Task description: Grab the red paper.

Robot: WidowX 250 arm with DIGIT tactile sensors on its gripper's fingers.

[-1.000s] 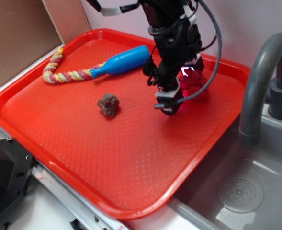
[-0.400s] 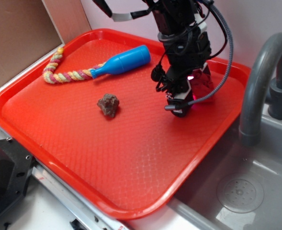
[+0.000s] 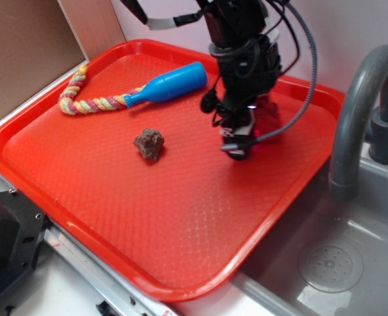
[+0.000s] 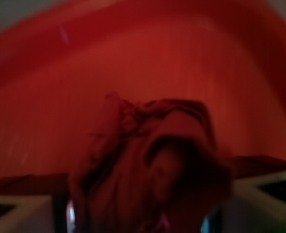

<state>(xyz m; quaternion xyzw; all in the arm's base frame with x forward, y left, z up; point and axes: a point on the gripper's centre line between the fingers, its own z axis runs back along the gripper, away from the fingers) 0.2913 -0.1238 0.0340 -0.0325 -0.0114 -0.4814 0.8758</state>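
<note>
One gripper (image 3: 241,135) now sits about where it hung a moment ago, over the far right part of the red tray (image 3: 114,191). Its fingers pinch the red paper (image 4: 147,170), which fills the wrist view, so the grab looks made.

Large flat red tray (image 3: 147,217) on the surface beside a grey sink (image 3: 332,270) with curved grey faucet (image 3: 355,112). On the tray, blue bottle-shaped toy (image 3: 170,83) with braided rope tail (image 3: 88,99) near the far rim; small brown rocky lump (image 3: 149,143) well apart, toward the middle. Brown board (image 3: 22,52) at the far left
</note>
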